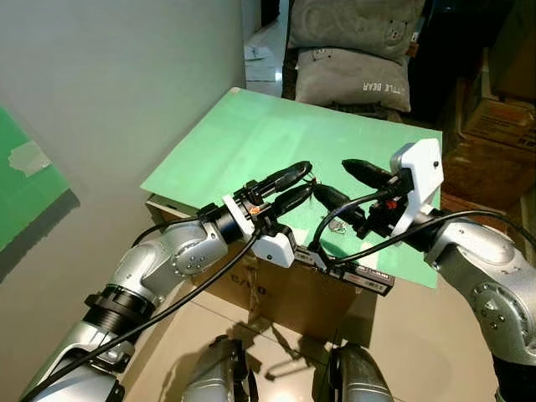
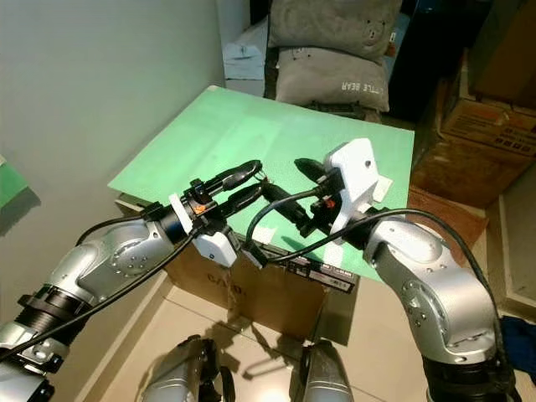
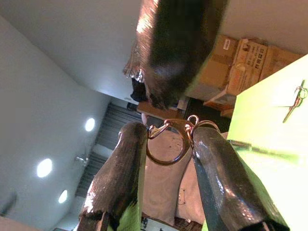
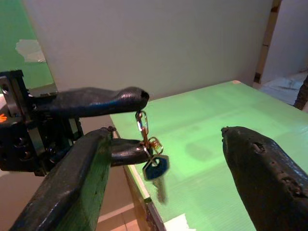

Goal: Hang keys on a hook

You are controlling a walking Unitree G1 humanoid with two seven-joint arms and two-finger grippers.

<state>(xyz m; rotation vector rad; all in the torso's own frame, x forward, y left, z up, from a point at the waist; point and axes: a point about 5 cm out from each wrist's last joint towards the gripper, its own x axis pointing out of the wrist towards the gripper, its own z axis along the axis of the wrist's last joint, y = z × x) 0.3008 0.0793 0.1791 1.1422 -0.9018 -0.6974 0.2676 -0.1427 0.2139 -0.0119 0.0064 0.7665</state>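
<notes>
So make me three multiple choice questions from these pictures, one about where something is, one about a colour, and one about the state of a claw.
1. Where is the key ring?
A. flat on the green board
B. between the left claw's fingers
C. on the floor

2. What colour is the head of the key hanging from the ring?
A. blue
B. red
C. white

3. How does the right claw stand?
A. shut on the key
B. shut on a box
C. open, holding nothing

Answers: 1 B, the ring sits pinched at the tips of the left claw, above the green board. 2 A, the right wrist view shows a blue head. 3 C, its fingers stand wide apart on either side of the key.
</notes>
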